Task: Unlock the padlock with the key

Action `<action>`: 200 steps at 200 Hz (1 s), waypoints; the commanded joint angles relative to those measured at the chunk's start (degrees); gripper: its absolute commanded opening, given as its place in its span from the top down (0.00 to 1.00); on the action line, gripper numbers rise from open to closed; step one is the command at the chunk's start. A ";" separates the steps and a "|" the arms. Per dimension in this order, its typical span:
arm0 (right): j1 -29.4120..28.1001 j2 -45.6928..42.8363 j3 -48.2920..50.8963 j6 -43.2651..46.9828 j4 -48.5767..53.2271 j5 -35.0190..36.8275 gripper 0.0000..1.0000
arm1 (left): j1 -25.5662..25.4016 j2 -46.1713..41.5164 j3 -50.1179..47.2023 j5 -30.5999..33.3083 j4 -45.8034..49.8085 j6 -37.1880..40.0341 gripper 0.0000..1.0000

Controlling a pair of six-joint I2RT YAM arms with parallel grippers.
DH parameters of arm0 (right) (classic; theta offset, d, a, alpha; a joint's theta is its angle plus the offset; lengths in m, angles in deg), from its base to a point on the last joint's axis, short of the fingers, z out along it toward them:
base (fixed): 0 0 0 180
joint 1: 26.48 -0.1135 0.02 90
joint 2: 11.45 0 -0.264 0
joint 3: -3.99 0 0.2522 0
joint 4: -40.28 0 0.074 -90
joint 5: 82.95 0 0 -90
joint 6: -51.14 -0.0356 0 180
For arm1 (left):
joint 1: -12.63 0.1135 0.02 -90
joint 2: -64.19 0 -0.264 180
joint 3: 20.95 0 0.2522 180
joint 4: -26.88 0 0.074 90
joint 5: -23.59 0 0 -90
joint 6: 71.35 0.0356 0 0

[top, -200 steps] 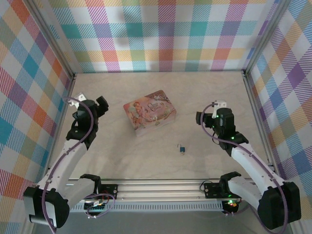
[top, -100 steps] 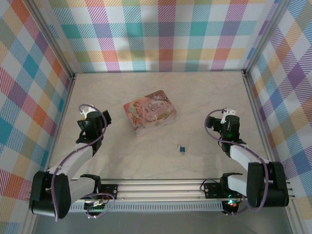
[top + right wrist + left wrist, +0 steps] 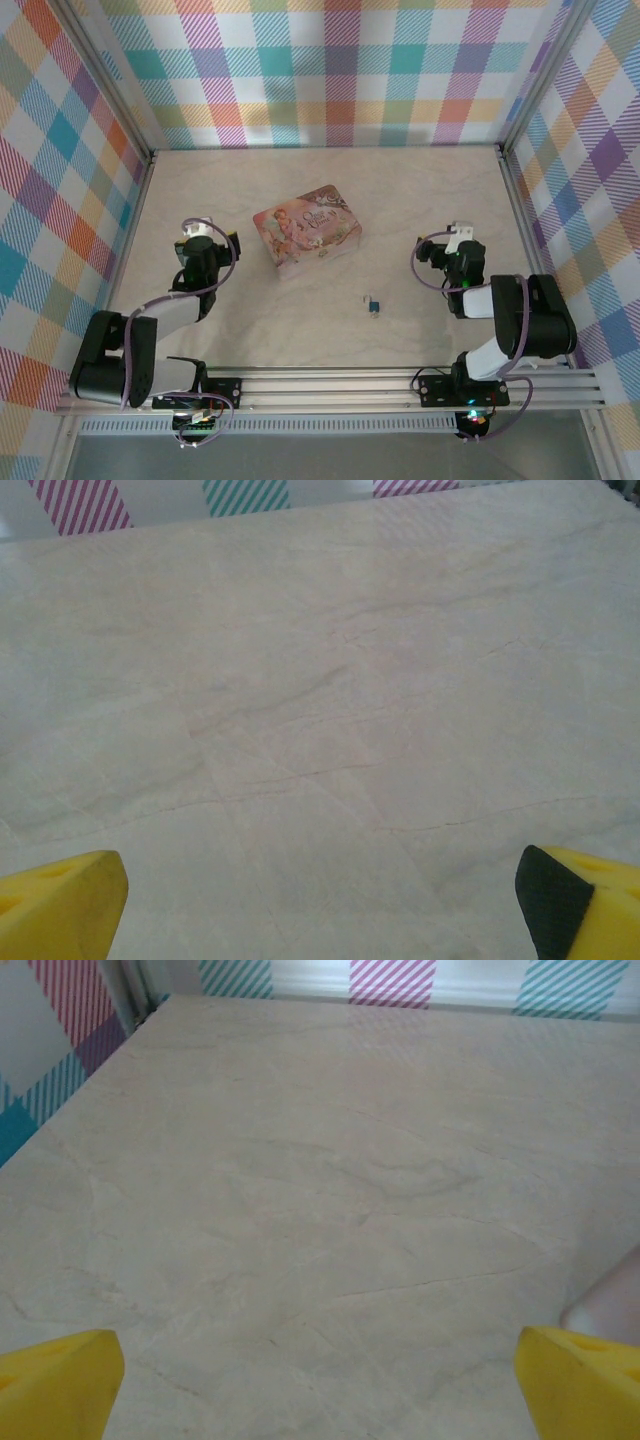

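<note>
Tiny blue-teal padlock (image 3: 372, 303) on pale marbled bench (image 3: 430, 190), near pink illustrated rectangular tin (image 3: 306, 229), left end effector (image 3: 320, 1388) and right end effector (image 3: 320, 905) both spread wide, holding nothing

Well to the right gripper's (image 3: 320, 905) left, the padlock (image 3: 372, 303) is too small to tell locked from unlocked.
</note>
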State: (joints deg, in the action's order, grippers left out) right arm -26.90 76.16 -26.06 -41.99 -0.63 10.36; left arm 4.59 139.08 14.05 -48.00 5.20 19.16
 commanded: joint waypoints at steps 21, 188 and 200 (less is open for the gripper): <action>1.05 0.33 -6.29 0.82 5.34 -3.84 0.00 | 0.71 4.01 -0.97 -4.42 -8.33 2.51 0.00; 1.09 0.28 -6.47 0.94 5.68 -3.79 0.00 | 4.36 14.80 3.42 -13.91 -9.88 1.20 0.00; 1.09 0.28 -6.40 0.98 5.61 -3.82 0.00 | 4.71 14.80 3.10 -14.48 -10.33 1.05 0.00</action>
State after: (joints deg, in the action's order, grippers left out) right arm -26.07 76.25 -32.03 -41.36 5.29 7.58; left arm 6.60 153.44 14.88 -60.30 -8.25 22.27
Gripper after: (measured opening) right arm 0.996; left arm 0.997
